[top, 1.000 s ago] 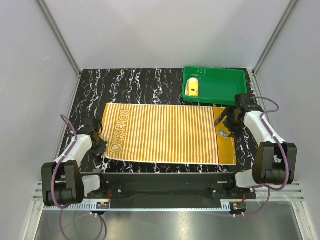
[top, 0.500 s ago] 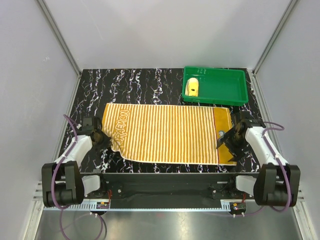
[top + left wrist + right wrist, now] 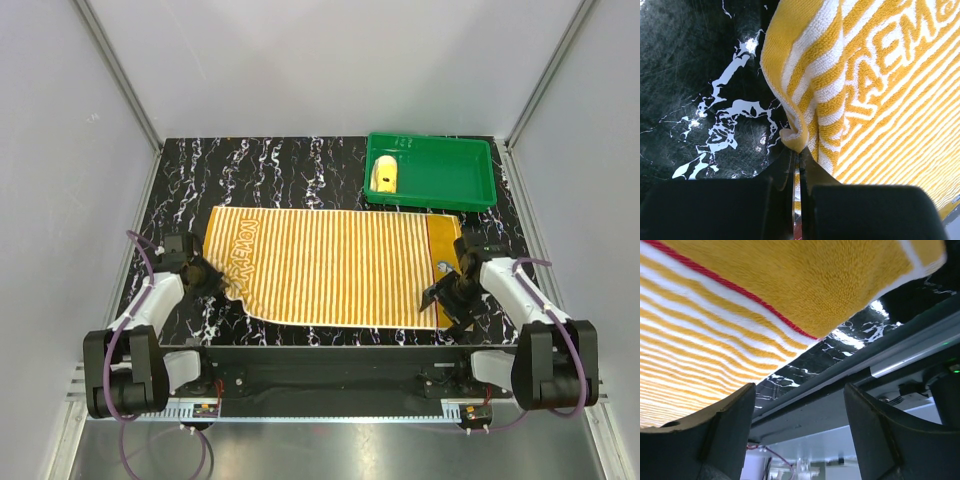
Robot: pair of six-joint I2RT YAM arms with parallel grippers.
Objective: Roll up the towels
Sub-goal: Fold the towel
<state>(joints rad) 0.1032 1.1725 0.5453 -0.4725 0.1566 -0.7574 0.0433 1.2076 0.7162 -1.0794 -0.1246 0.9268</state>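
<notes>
Currently: striped towel [image 3: 330, 265] lies spread on the table [image 3: 300, 170]. Its long axis runs left-right, parallel to the near edge, with the lettered end on the left and a plain yellow band on the right.

Left gripper [image 3: 205, 277] is clamped tight on the towel's near-left corner. Its wrist view shows the cloth folded over and pinched at the fingertips.

Right gripper [image 3: 440, 297] sits at the near-right corner with fingers apart and nothing between them. In its wrist view the band's corner lies just ahead of the fingers, not in the gap. Can't tell if a finger touches cloth.

Yellow towel [image 3: 385, 177] is a small bundle in the green tray [image 3: 445, 172] at the far-right corner, well apart from both arms.

My read: the step in hand is getting a hold on both near corners. The near long edge spans from one gripper to the other. Only the right corner is free and the right arm is nearer, so that corner must get between its fingers before they grip.
</notes>
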